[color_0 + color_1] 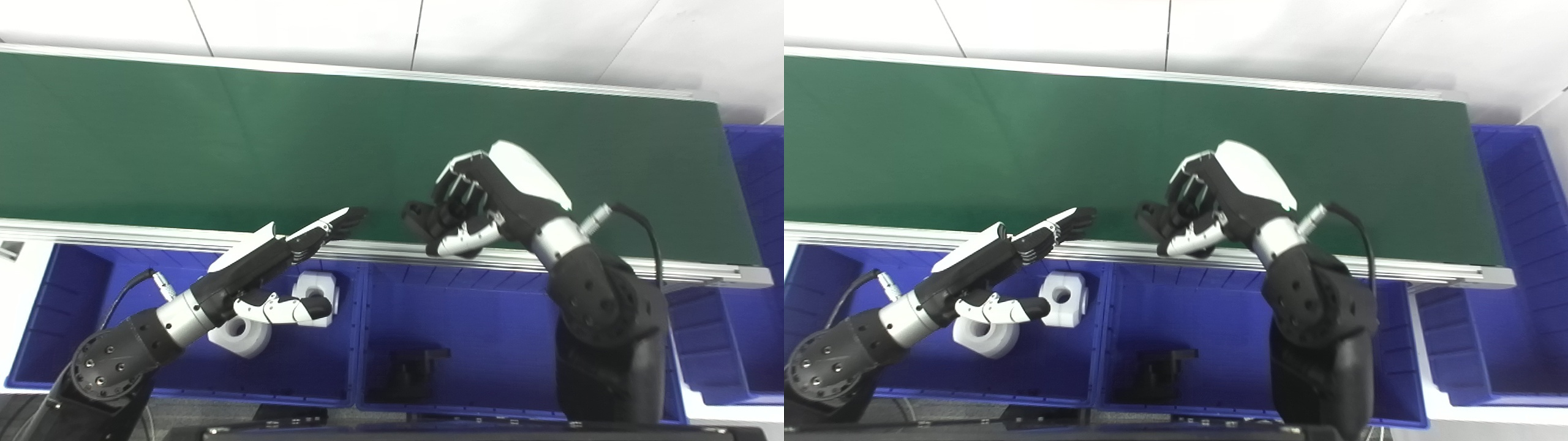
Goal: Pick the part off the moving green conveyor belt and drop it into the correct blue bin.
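I had the right hand (pixel 490 202) curled around the black part (pixel 419 215) at the near edge of the green belt (pixel 245 141); its fingers (pixel 456 190) wrapped the part's right side. I judged a firm lift, then a carry to the middle bin (pixel 459 312) holding a similar black piece (pixel 416 367), best. My left hand (pixel 269 263) hung open-fingered.

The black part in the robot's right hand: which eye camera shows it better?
The left eye view, slightly: the black part juts clear of the right hand against the green belt. The right eye view shows the same end, a bit darker and smaller.
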`<state>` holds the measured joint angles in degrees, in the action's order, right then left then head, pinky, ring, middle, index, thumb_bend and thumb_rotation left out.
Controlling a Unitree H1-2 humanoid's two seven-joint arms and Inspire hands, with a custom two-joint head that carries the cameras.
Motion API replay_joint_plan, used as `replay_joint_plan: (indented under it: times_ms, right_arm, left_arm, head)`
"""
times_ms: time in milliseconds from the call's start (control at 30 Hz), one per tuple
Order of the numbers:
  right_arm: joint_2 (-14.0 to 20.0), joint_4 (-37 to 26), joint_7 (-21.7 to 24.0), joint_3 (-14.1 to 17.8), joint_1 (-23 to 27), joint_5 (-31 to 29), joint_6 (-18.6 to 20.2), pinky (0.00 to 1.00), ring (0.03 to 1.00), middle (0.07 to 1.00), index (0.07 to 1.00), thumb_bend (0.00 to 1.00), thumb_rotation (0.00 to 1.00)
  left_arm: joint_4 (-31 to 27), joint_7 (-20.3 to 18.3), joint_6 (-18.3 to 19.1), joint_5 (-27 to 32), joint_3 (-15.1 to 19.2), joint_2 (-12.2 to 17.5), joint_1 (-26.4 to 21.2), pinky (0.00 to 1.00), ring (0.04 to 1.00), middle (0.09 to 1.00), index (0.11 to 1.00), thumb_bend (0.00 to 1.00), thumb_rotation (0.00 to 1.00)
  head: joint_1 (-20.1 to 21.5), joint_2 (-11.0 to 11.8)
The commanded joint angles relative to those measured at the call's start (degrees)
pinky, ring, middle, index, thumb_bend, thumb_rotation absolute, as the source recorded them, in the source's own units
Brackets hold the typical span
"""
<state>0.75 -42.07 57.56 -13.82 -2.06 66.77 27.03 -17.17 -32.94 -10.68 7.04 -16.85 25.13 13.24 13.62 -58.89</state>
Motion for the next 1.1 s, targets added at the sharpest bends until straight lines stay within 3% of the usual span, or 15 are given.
replay_joint_plan:
  times_ms: [0, 133, 300, 367, 433, 633, 700, 767, 800, 867, 967, 1000, 1067]
  right_arm:
    - [-1.0, -2.0, -1.2, -1.67, -2.58, 0.79, -2.03, 0.28, 0.375, 0.456, 0.531, 0.52, 0.0]
    - [-1.38, 0.47, -3.19, -5.38, -7.48, 1.67, -3.56, 0.35, 0.389, 0.482, 0.524, 0.52, 0.0]
    - [-1.21, 2.11, -5.25, -7.81, -10.46, 2.43, -4.84, 0.33, 0.384, 0.49, 0.523, 0.52, 0.0]
    - [-0.65, 4.21, -8.06, -8.52, -11.86, 1.94, -5.86, 0.33, 0.383, 0.485, 0.532, 0.51, 0.0]
    - [-0.28, 6.63, -11.61, -8.99, -13.1, 1.22, -6.84, 0.34, 0.386, 0.485, 0.534, 0.51, 0.0]
    - [1.3, 19.88, -30.98, -11.2, -15.99, -0.48, -12.43, 0.38, 0.416, 0.51, 0.509, 0.52, 0.0]
    - [1.71, 25.06, -35.35, -12.08, -15.44, 0.4, -12.34, 0.39, 0.431, 0.537, 0.489, 0.52, 0.0]
    - [2.66, 29.39, -36.66, -13.28, -14.05, 2.4, -11.36, 0.47, 0.447, 0.541, 0.48, 0.52, 0.0]
    - [3.1, 30.55, -36.29, -13.73, -13.45, 2.93, -10.85, 0.54, 0.562, 0.533, 0.478, 0.52, 0.0]
    - [3.62, 31.18, -35.58, -14.2, -12.9, 2.75, -10.18, 0.64, 0.675, 0.68, 0.492, 0.52, 0.11]
    - [4.04, 29.42, -36.32, -14.19, -13.7, -0.1, -10.79, 0.64, 0.69, 0.706, 0.495, 0.51, 0.15]
    - [3.98, 28.86, -37.05, -14.06, -14.12, -1.13, -11.03, 0.55, 0.601, 0.633, 0.494, 0.51, 0.16]
    - [4.17, 26.65, -37.37, -13.93, -15.09, -2.82, -11.04, 0.49, 0.542, 0.582, 0.494, 0.5, 0.16]
  left_arm:
    - [-2.05, 0.36, -0.66, 0.86, 0.54, 0.2, -0.37, 0.96, 0.995, 1.0, 0.987, 0.34, 0.64]
    - [-1.76, 0.29, -0.57, 1.01, 0.84, 0.38, -0.7, 0.97, 1.0, 1.0, 0.993, 0.34, 0.65]
    - [-2.02, 0.4, -0.2, 1.28, 1.22, 0.29, -0.79, 0.98, 1.0, 1.0, 0.993, 0.34, 0.63]
    - [-2.47, 0.56, 0.32, 1.45, 1.53, 0.32, -0.76, 0.98, 1.0, 1.0, 0.992, 0.33, 0.61]
    - [-2.55, 0.51, 0.62, 1.99, 1.78, 0.38, -0.68, 0.98, 1.0, 1.0, 0.993, 0.33, 0.59]
    - [-3.42, 0.28, 0.93, 2.3, 2.36, 0.95, -0.6, 0.98, 1.0, 1.0, 0.998, 0.33, 0.61]
    - [-3.67, 0.18, 1.0, 2.33, 2.41, 1.07, -0.63, 0.98, 1.0, 1.0, 0.999, 0.33, 0.61]
    - [-3.85, 0.19, 0.97, 2.26, 2.44, 1.01, -0.57, 0.98, 1.0, 1.0, 0.999, 0.33, 0.62]
    - [-3.93, 0.23, 1.01, 2.29, 2.46, 0.94, -0.53, 0.98, 1.0, 1.0, 0.998, 0.33, 0.62]
    - [-3.96, 0.26, 0.96, 2.37, 2.49, 0.87, -0.48, 0.98, 1.0, 1.0, 0.998, 0.33, 0.62]
    - [-4.14, 0.29, 1.11, 2.33, 2.63, 1.0, -0.32, 0.98, 1.0, 1.0, 0.999, 0.34, 0.62]
    - [-4.14, 0.26, 1.08, 2.38, 2.67, 1.05, -0.25, 0.98, 1.0, 1.0, 1.0, 0.34, 0.62]
    - [-4.23, 0.28, 1.04, 2.39, 2.68, 0.99, -0.1, 0.98, 1.0, 1.0, 1.0, 0.33, 0.61]
  head:
    - [-0.03, -0.11]
    - [-0.22, -0.01]
    - [-0.54, -0.03]
    - [-0.62, -0.08]
    - [-0.69, -0.01]
    - [-1.03, -0.07]
    - [-1.3, -0.21]
    - [-1.51, -0.21]
    - [-1.52, -0.26]
    - [-1.53, -0.27]
    - [-1.31, -0.38]
    - [-1.31, -0.38]
    - [-1.43, -0.56]
